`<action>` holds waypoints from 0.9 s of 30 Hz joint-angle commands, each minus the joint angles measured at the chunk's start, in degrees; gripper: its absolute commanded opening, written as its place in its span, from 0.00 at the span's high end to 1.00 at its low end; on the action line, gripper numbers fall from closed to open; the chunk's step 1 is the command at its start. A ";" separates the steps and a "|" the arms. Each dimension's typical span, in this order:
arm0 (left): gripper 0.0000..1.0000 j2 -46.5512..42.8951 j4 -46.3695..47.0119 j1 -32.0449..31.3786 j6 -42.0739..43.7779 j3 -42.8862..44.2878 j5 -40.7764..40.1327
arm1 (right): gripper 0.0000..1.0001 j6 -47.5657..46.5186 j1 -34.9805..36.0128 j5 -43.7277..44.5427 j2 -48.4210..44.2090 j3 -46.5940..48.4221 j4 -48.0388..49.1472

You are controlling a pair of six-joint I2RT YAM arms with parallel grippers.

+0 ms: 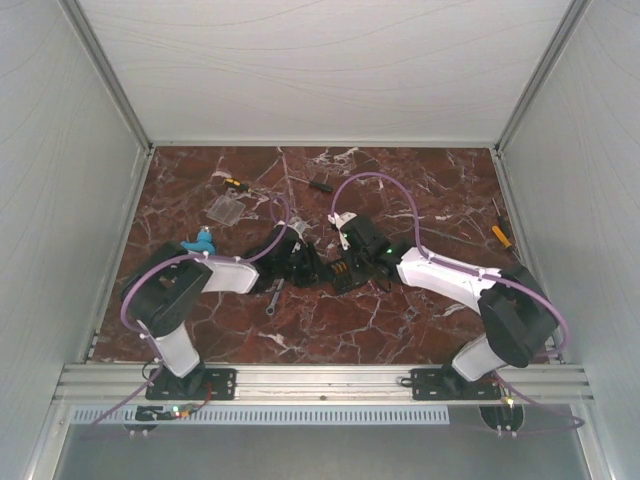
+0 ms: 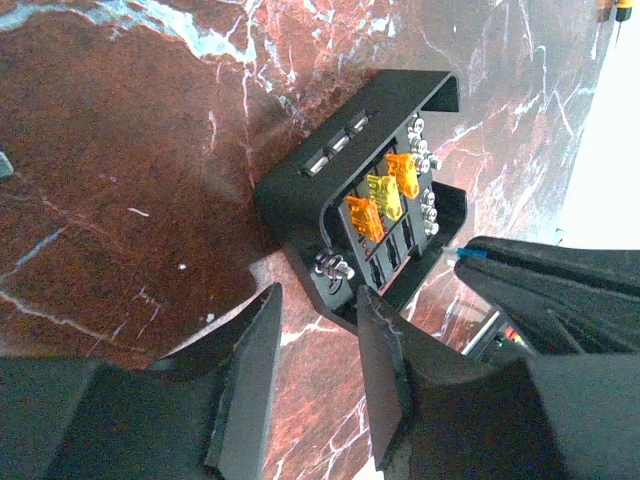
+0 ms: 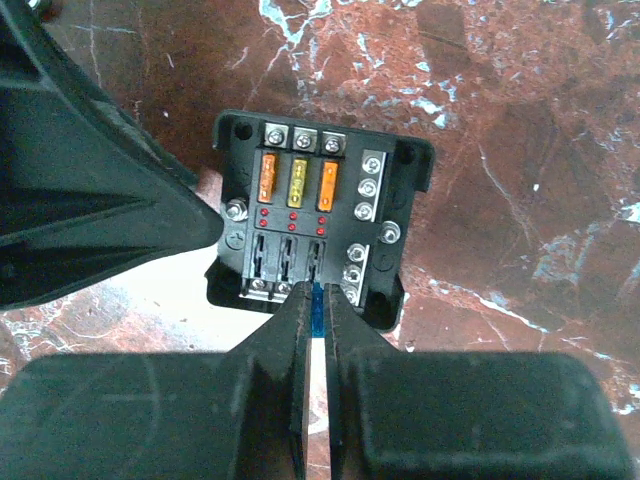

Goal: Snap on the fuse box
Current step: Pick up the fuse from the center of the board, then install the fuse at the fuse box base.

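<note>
Placement of the fuse box (image 1: 345, 272) is near the middle of the red marbled surface (image 1: 400, 325), between the two arms, flat with its open face up. From the right wrist it is seen directly ahead of the right tool (image 3: 316, 296), whose tips are pressed together on a thin blue piece (image 3: 318, 318), by its look a fuse. The piece is held edge-on at the box's near edge, in line with the right-hand slot of the near row. That slot runs lengthwise toward the tool, so the coming move is judged to turn on keeping the piece in line with it and pushing straight ahead.

The left tool (image 2: 318, 293) is set partly open with nothing clamped. The box's corner lies at the mouth of its gap; whether it is touched cannot be told. Both tools are close at the box, the right at its near edge and the left at its left side.

Inside the box, the far row is filled with an orange, a yellow and an orange fuse; no fuses are seen in the three near slots. Screw terminals are ranged along its edges.

A clear cover (image 1: 228, 208) is seen well apart, beyond the left tool.
</note>
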 commanded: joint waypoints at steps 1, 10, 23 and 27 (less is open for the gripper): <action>0.64 2.02 1.36 0.32 -1.09 2.75 -0.21 | 1.00 1.27 0.98 0.94 1.20 0.65 3.57; 0.69 4.32 2.17 0.32 -2.31 2.98 0.37 | 1.00 1.85 2.02 2.67 2.85 0.75 4.35; 0.73 4.72 2.08 0.32 -2.68 2.21 0.30 | 1.00 2.63 2.11 6.09 3.69 0.76 4.30; 0.73 4.69 2.06 0.32 -2.68 2.20 0.21 | 1.00 2.85 2.05 5.97 4.38 0.80 4.88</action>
